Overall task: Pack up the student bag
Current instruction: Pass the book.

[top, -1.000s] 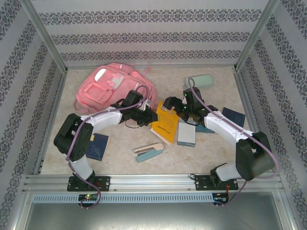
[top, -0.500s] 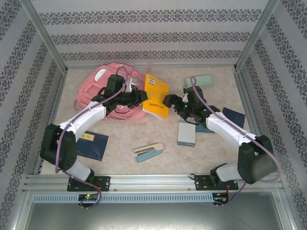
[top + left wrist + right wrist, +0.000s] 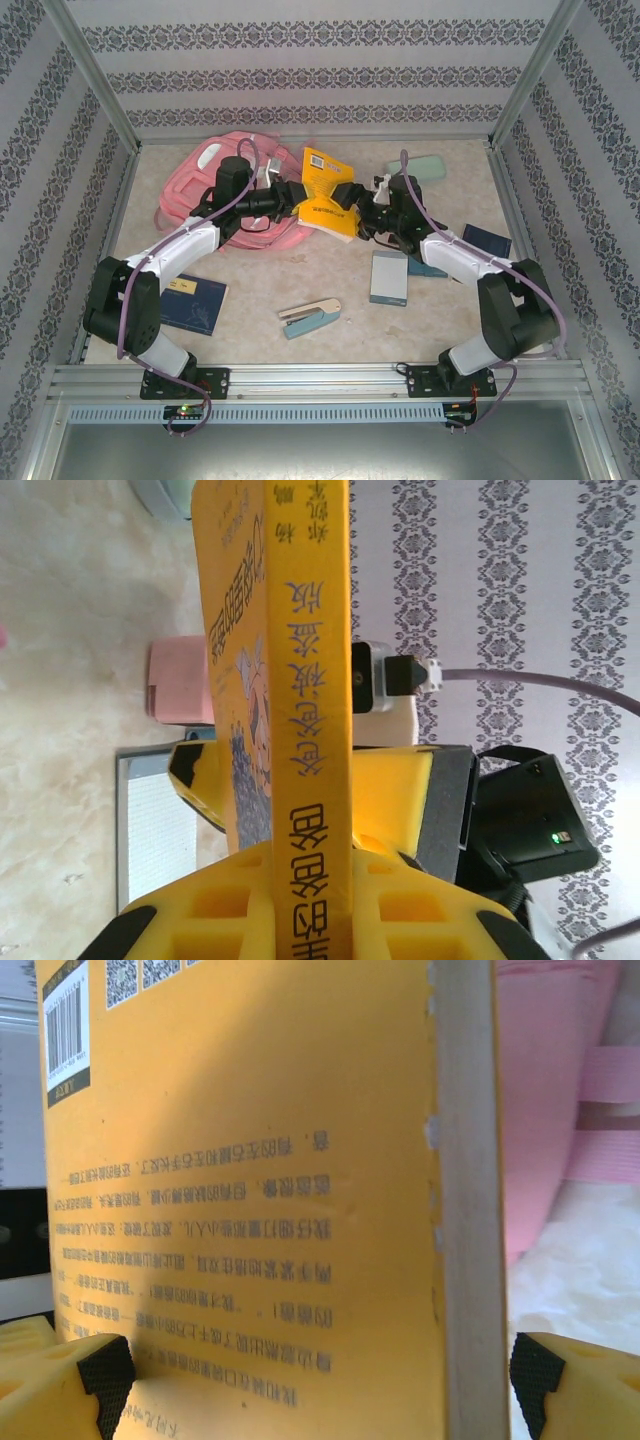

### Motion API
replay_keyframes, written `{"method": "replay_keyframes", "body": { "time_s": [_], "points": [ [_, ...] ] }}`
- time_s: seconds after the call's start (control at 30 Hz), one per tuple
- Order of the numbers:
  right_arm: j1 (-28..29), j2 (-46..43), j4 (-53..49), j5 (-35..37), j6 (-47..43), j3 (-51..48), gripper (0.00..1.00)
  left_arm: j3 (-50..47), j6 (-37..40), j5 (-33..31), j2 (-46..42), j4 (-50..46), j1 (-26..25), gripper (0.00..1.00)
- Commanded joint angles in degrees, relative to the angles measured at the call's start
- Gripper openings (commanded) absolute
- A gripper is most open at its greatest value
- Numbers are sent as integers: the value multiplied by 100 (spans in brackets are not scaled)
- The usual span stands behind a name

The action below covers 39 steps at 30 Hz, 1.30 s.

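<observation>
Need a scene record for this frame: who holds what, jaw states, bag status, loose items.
left gripper: jaws shut on the yellow paperback book
right gripper: jaws open, one on either side of the book, not clamped
book: raised in mid-air, not yet in the bag
bag: large pink fabric backpack, lying at back left
loose items: mint-green pencil case, grey notebook, blue-and-tan stapler, dark blue booklet

Beige table [image 3: 260, 290], student bag [image 3: 200, 185] far-L, mint case [image 3: 425, 168] far-R, grey notebook [image 3: 388, 277], stapler [image 3: 310, 318], navy book [image 3: 195, 303] near-L
</observation>
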Motion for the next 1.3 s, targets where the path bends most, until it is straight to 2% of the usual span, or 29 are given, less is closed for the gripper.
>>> {"method": "replay_keyframes", "body": {
  "time_s": [0.0, 0.13, 0.23, 0.3, 0.33, 0.43, 0.53, 0.7, 0.77, 0.8, 0.9, 1.0, 1.13, 1.27],
  "points": [
    [-73, 323, 1072, -564, 596, 78, 98, -5, -253, 394, -216, 1059, 65, 0],
    [-129, 435, 1479, -639, 854, 46, 96, 31, -126, 447, -195, 895, 74, 0],
    [-212, 326, 1560, -703, 868, 27, 88, 142, 203, 471, -170, 341, 69, 0],
    [-280, 259, 1536, -729, 876, 14, 63, 240, 489, 488, -93, -144, 68, 0],
    [-317, 242, 1567, -743, 896, -11, 54, 278, 608, 500, -52, -317, 75, 0],
    [-413, 213, 1510, -710, 886, -77, 19, 306, 801, 517, 40, -562, 76, 0],
    [-440, 206, 1431, -708, 830, -122, 0, 442, 1069, 497, 137, -929, 83, 0],
    [-465, 167, 1390, -648, 746, -214, 0, 1016, 2309, 106, 285, -2596, 92, 9],
    [-473, 111, 1312, -602, 673, -223, 0, 1261, 2772, -229, 322, -3269, 141, 28],
    [-492, 62, 1214, -547, 609, -233, 0, 1410, 3048, -499, 341, -3643, 164, 33],
    [-525, -143, 820, -295, 293, -267, 0, 1864, 3890, -1723, 492, -4649, 169, 34],
    [-543, -409, 280, 129, -17, -356, 0, 2106, 4359, -2675, 746, -5004, 166, 38],
    [-600, -731, -106, 499, -273, -510, 0, 2509, 4907, -3497, 1267, -5287, 36, 42],
    [-651, -854, -211, 555, -289, -618, 0, 2982, 5361, -4172, 1856, -5417, -204, 44]
  ]
}}
